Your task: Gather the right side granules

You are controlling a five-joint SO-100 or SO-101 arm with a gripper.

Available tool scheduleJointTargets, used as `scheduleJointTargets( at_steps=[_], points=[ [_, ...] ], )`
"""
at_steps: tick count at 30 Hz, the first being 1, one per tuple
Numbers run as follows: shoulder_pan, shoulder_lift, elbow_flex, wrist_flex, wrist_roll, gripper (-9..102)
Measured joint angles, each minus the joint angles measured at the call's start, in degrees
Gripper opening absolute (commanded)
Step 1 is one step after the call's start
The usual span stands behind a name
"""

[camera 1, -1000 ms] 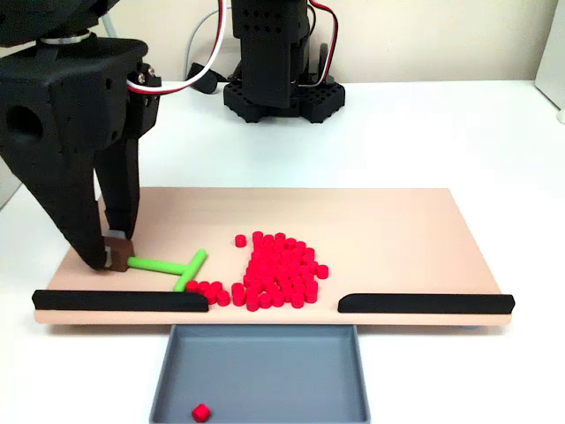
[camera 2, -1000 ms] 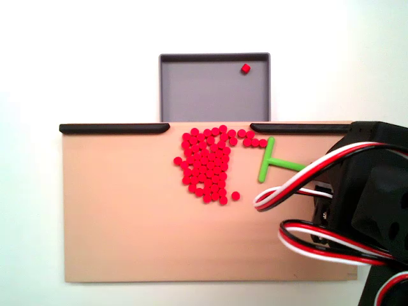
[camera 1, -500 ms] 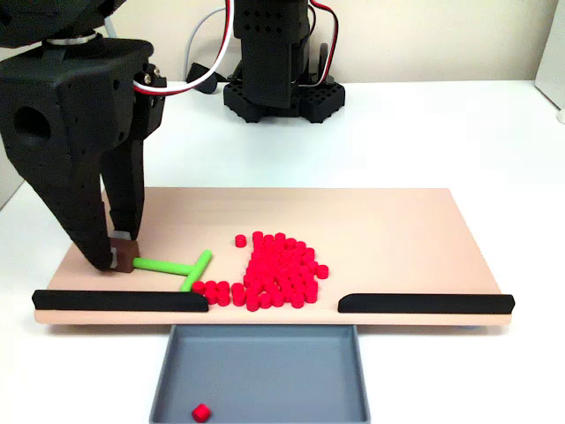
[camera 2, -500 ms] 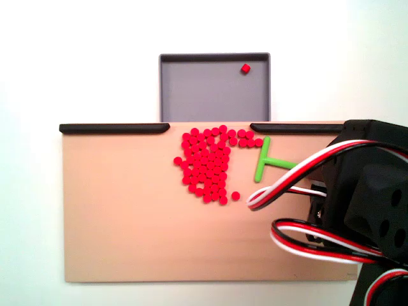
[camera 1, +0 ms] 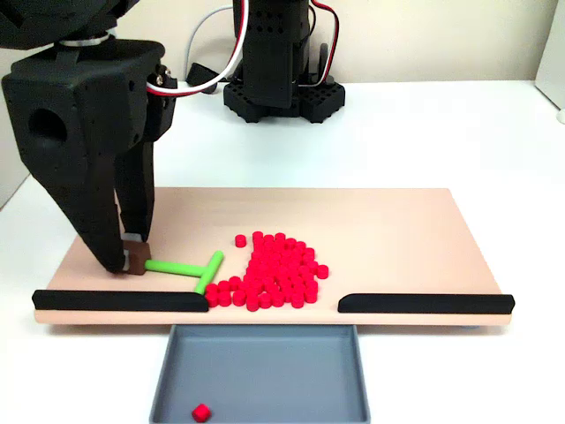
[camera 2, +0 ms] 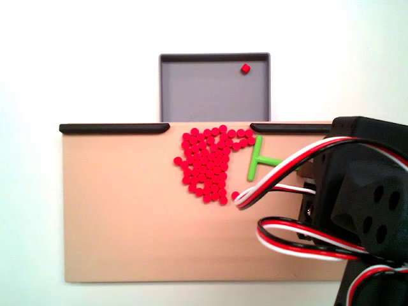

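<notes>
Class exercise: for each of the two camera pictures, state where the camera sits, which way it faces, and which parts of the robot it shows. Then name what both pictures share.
A fixed view: low at the tray side, facing the arm's base; tool holds the green stick.
Another fixed view: overhead, looking straight down; tray at top, arm body and cables at right.
Shared: board, granules, grey tray, green stick.

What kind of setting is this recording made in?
Probably a tabletop robot test bench: a plain white table, a tan board with black rails, red granules, and a grey tray.
</notes>
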Motion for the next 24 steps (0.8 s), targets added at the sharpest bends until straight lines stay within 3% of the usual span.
scheduleJointTargets(
  at_steps=[24],
  points=[
    [-1.14, 0.0, 0.0, 0.0, 0.0, 0]
  ],
)
